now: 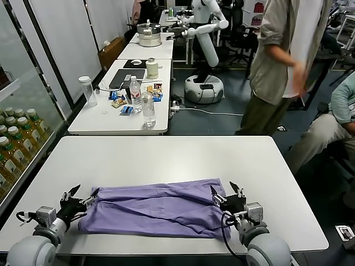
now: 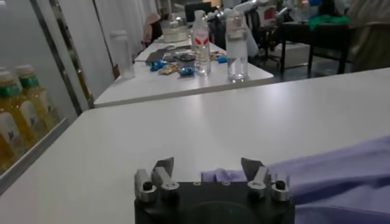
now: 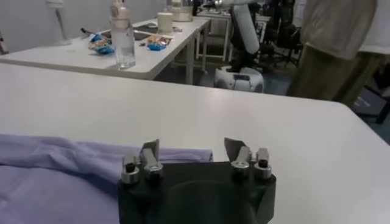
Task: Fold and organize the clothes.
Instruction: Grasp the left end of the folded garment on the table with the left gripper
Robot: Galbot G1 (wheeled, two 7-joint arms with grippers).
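- The left claw (image 1: 76,195) sits low at the near left corner of the white desk (image 1: 166,155), its two fingers spread apart with nothing between them, right at the left end of the clothes (image 1: 155,209).
- From the left wrist you can see the spread fingers (image 2: 163,168) over the desk (image 2: 183,122), with the edge of the lavender cloth (image 2: 329,176) lying just past them and off to one side.
- The right claw (image 1: 226,194) mirrors it at the shirt's right end, fingers also wide apart and holding nothing; it looks to be just over the hem, though I can't tell whether it touches.
- In the right wrist view its fingers (image 3: 149,152) frame a strip of the purple fabric (image 3: 55,164), with bare desk (image 3: 244,115) beyond.
- The shirt is a light purple bundle laid lengthwise across the near part of the desk, folded into a long band with soft creases, plain side up.
- Behind, a second desk (image 1: 105,119) carries water bottles (image 1: 147,108), a clear tumbler (image 1: 87,90), snack packets and a laptop.
- Another white robot (image 1: 205,50) stands farther back, and a person in a grey shirt (image 1: 280,61) stands beside it on the right.
- Bottled tea (image 1: 16,141) is racked along the left wall.
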